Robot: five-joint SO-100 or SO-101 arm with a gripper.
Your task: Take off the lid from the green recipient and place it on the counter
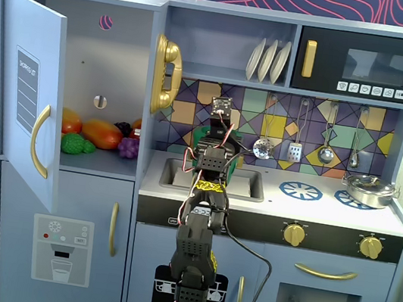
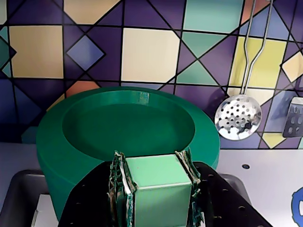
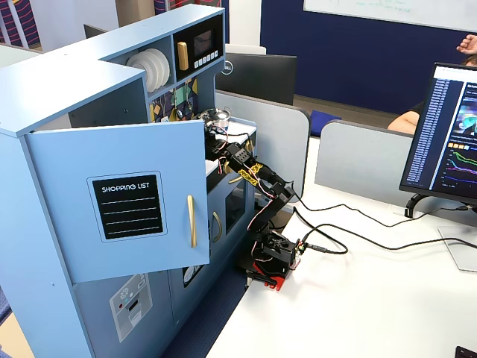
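Now my gripper (image 2: 154, 189) is clamped on the lid (image 2: 128, 125) handle – a tilted lift could tip the green recipient (image 2: 54, 182).

Three white plates (image 1: 269, 60) stand on the upper shelf; a silver pot (image 1: 369, 190) sits on the right burner.

Front view, side view, close wrist view.
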